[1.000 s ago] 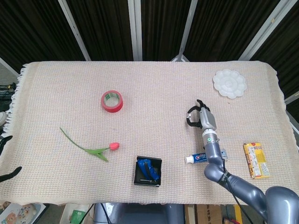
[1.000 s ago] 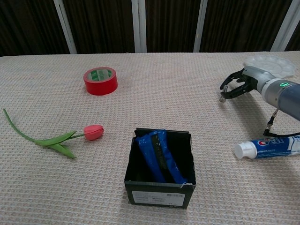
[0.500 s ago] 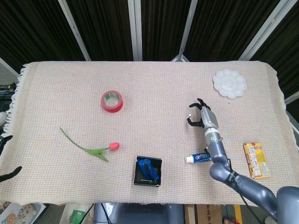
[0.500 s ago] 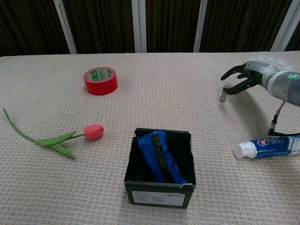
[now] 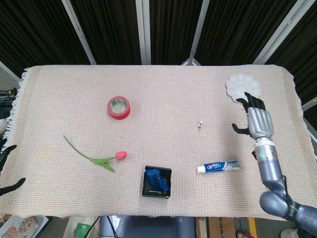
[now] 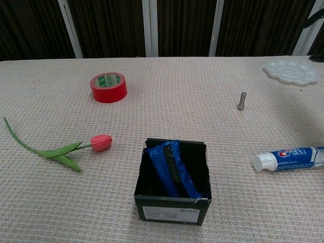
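A small metal bolt [image 5: 200, 124] [image 6: 242, 100] stands upright on the woven cloth, with nothing touching it. My right hand [image 5: 255, 122] hovers well to the right of it, just below the white palette [image 5: 243, 88] [image 6: 291, 72], with its fingers spread and nothing in them. A toothpaste tube [image 5: 218, 166] [image 6: 291, 158] lies in front of the bolt. At the far left edge of the head view, over the table's left edge, only two dark fingertips [image 5: 12, 185] of my left hand show. The chest view shows no clear hand.
A red tape roll [image 5: 119, 107] [image 6: 108, 87] sits at the back left. A tulip [image 5: 120, 155] [image 6: 101, 142] lies left of a black box [image 5: 157, 182] [image 6: 172, 202] holding a blue packet [image 6: 172, 167]. My right forearm [image 5: 269, 171] hangs over the table's right side.
My right hand let go of the bolt and drew away to the right, out of the chest view. The bolt now stands alone. The forearm now covers the yellow box.
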You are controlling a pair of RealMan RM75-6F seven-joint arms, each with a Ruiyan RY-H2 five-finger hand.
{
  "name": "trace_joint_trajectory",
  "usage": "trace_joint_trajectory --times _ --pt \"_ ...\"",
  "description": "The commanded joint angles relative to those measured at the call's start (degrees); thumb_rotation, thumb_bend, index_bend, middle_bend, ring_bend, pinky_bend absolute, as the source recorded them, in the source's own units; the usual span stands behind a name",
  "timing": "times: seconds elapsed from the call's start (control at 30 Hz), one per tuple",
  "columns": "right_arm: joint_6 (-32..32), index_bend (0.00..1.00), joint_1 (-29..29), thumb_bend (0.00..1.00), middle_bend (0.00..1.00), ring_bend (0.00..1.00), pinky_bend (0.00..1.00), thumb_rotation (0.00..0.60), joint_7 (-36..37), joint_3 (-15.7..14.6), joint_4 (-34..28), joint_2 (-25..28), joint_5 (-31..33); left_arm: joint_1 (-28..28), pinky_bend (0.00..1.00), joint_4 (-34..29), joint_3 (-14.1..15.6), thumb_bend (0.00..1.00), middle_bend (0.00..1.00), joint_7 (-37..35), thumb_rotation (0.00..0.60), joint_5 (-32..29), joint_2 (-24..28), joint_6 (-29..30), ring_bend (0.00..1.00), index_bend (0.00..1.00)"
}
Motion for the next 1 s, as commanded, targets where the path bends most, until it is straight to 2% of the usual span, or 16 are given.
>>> trace_joint_trajectory --times 0.03,0.17,0.3,0.47,0.67,1.0 --pt "9.7 0.17 -6.9 0.26 0.02 0.0 0.0 0.6 -5.1 -5.5 -9.2 6.7 -11.2 0.0 0.0 -0.1 0.0 0.24 0.0 0.1 0.6 -0.1 0.0 -0.1 0.0 0.17" --pt "15.4 0.12 -11.2 0.25 0.02 0.0 0.0 0.6 -5.4 -11.2 -10.3 5.4 -21.0 0.1 0.0 -0.2 0.0 0.24 0.0 -0.1 0.6 -0.1 0.2 0.0 0.0 0.17" --pt "21.2 0.09 -16.1 0.25 0.02 0.0 0.0 0.6 -4.4 -17.6 -7.9 1.6 -30.5 0.3 0.0 -0.2 0.0 0.24 0.0 -0.9 0.6 -0.2 0.4 0.4 0.0 0.15" --pt "26.1 0.08 -20.5 0.25 0.01 0.0 0.0 0.6 -4.1 -22.3 -3.2 -2.3 -36.9 0.3 0.0 0.0 0.0 0.24 0.0 -1.4 0.6 -0.2 0.6 0.3 0.0 0.14" --pt "28.6 0.08 -23.3 0.25 0.01 0.0 0.0 0.6 -3.1 -23.7 0.4 -4.4 -38.8 0.1 0.0 0.0 0.1 0.24 0.0 -1.1 0.6 0.1 0.5 -0.2 0.0 0.13" --pt "29.9 0.08 -24.1 0.25 0.01 0.0 0.0 0.6 -1.5 -22.0 1.8 -3.9 -39.5 -0.2 0.0 0.1 0.3 0.24 0.0 0.0 0.6 0.1 0.1 -0.8 0.0 0.13"
